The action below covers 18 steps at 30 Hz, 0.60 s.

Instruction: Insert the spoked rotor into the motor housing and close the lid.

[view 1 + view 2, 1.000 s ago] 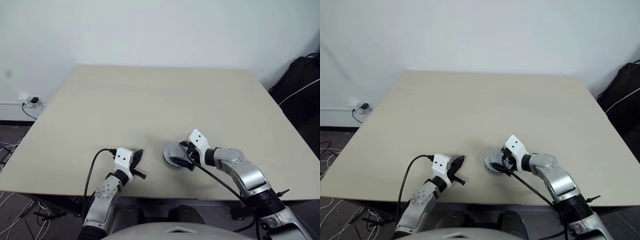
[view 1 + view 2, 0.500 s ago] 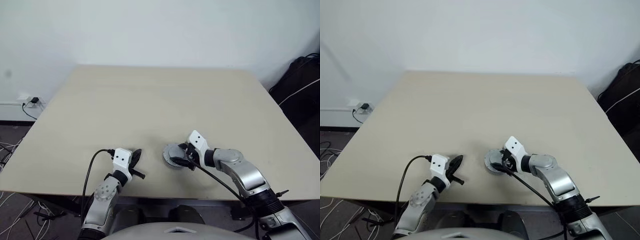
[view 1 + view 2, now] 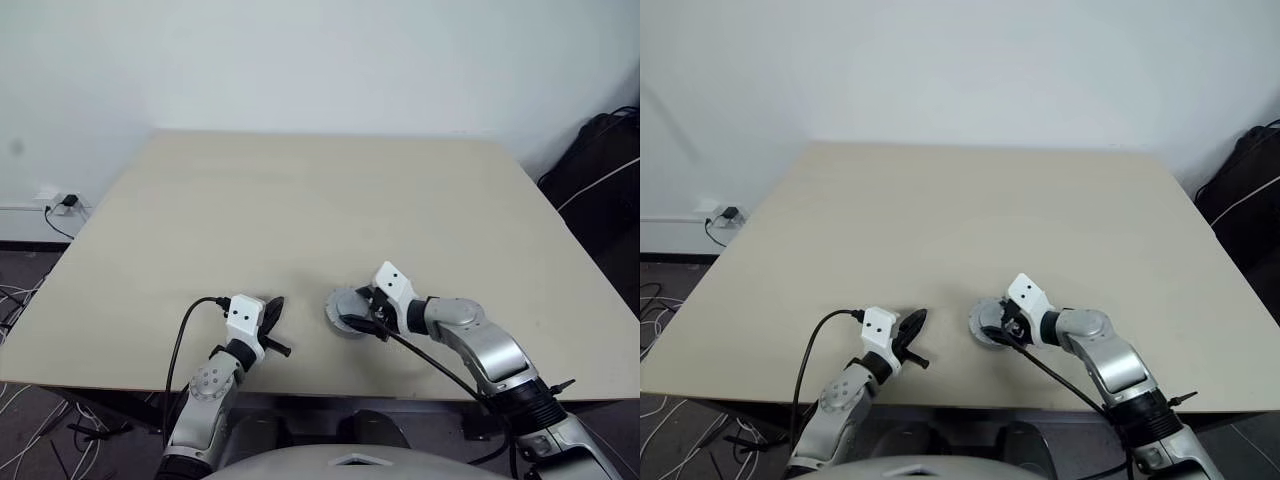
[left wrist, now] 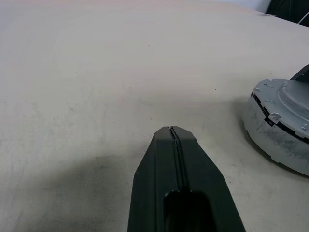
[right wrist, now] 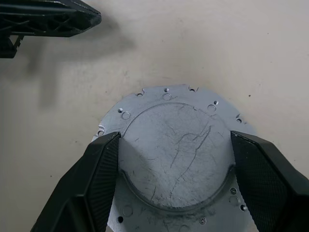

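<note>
From above, the pale table (image 3: 300, 210) carries one grey round assembly, the lid (image 3: 346, 310), near the front edge, a little right of the middle. The right gripper (image 3: 362, 315) reaches in from the right and sits over it, while the left gripper (image 3: 272, 312) rests low over the bare tabletop to the left, well apart from the disc. The head views give that layout but little of the fingers. The right wrist view fills that in: the lid (image 5: 176, 162) lies flat with a raised, scratched round centre and a ring of small holes around its rim, and the two black fingers (image 5: 104, 169) stand on either side of that raised centre, spread wide and close against its edge; whether they press it I cannot tell. The same view catches the other arm's black finger in a corner, above the table. The left wrist view shows what no other does, the left gripper (image 4: 173, 137) with its jaws pressed together to a thin seam, holding nothing, and the lid (image 4: 282, 125) from the side, seated on a pale round body with a dark gap line beneath its rim.
</note>
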{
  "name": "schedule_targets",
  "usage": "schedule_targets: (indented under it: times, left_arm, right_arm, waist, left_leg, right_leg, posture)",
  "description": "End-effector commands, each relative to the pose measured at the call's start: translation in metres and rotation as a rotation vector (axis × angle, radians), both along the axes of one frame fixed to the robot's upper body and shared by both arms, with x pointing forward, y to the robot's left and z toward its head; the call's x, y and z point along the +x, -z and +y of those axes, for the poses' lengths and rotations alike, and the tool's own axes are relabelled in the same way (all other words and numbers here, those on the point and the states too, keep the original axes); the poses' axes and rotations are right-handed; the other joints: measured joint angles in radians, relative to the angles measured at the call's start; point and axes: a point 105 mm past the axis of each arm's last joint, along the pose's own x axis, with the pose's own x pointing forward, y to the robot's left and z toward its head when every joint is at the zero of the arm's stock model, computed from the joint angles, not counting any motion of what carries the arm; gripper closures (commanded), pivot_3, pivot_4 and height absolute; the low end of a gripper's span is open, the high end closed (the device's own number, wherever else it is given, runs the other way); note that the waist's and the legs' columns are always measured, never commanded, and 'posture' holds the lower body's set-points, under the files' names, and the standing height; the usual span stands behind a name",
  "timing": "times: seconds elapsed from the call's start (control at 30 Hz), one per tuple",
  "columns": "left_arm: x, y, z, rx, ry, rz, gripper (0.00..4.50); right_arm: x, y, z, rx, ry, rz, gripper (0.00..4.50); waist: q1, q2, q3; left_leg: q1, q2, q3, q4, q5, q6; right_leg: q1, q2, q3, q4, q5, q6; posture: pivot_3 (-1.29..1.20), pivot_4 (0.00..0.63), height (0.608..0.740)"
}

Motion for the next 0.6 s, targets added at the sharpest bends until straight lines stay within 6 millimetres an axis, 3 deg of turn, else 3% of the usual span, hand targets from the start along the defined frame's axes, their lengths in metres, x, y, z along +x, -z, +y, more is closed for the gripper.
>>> schedule_targets:
  times: [0.03,0.6]
  left_arm:
    - [0.006,-0.015,-0.002,-0.015,0.008,-0.06,4.5]
    - [0.006,-0.016,-0.004,-0.014,0.026,-0.066,4.5]
  right_arm:
    - [0.007,-0.01,0.0,-0.025,0.002,-0.051,1.27]
    - [0.008,0.004,-0.005,-0.13,0.014,-0.01,1.27]
  waist:
    - [0.0,0.0,0.0]
    - [-0.002,0.001,-0.001]
  left_leg:
    - [0.0,0.0,0.0,0.0,0.0,0.0]
    - [0.001,0.0,0.0,0.0,0.0,0.0]
  right_leg:
    - [0.0,0.0,0.0,0.0,0.0,0.0]
    - [0.0,0.0,0.0,0.0,0.002,0.003]
  posture:
    - [0.0,0.0,0.74]
    - [0.0,0.0,0.74]
